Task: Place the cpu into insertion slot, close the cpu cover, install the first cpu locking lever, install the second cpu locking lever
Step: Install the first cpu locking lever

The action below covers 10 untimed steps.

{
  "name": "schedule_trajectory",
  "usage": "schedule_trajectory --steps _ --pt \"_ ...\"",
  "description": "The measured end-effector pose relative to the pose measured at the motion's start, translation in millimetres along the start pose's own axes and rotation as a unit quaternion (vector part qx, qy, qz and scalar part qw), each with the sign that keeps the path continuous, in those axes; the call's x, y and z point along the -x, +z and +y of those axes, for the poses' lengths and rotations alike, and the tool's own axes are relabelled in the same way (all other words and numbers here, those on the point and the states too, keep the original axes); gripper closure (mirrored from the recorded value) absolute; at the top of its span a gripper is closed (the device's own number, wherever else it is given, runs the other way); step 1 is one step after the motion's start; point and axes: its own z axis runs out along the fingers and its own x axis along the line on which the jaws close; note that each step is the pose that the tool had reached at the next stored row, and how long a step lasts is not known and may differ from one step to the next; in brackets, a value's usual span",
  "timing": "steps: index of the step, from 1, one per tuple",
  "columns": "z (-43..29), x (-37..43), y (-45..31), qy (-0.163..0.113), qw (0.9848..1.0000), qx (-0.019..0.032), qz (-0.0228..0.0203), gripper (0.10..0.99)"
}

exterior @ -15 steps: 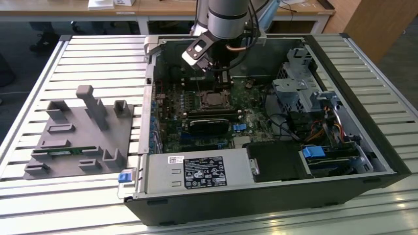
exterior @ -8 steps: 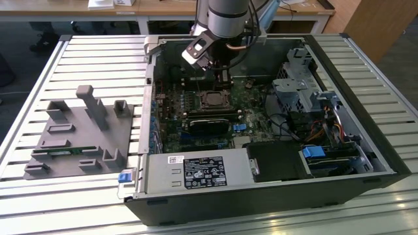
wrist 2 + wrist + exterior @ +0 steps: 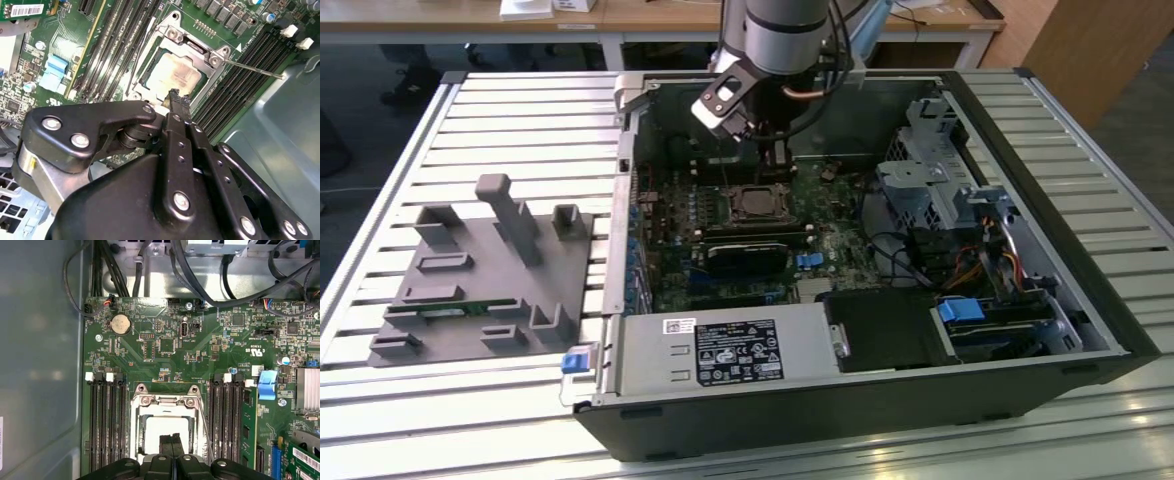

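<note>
Inside the open computer case, the insertion slot (image 3: 758, 203) sits on the green board. The silver-grey cpu (image 3: 172, 75) lies in it, also seen in the first wrist view (image 3: 159, 432). The shiny cpu cover (image 3: 196, 48) lies flat around the chip like a frame, its hinge end toward the case wall (image 3: 165, 401). One thin locking lever (image 3: 255, 69) sticks out from a socket corner over the memory slots; another lever (image 3: 136, 62) runs along the opposite side. My gripper (image 3: 176, 98) hangs just above the socket's edge, fingers pressed together and holding nothing (image 3: 172, 441) (image 3: 774, 158).
Long black memory slots (image 3: 105, 425) flank the socket on both sides. A circuit card stands nearer the power supply (image 3: 720, 352). Cables and drive bays (image 3: 947, 200) fill the exterior view's right. A grey fixture (image 3: 480, 270) stands on the slatted table outside the case.
</note>
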Motion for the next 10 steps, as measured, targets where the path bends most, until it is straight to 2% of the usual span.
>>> schedule_trajectory --steps 10 --pt "0.0 -0.1 -3.4 0.0 1.0 0.0 -0.0001 0.969"
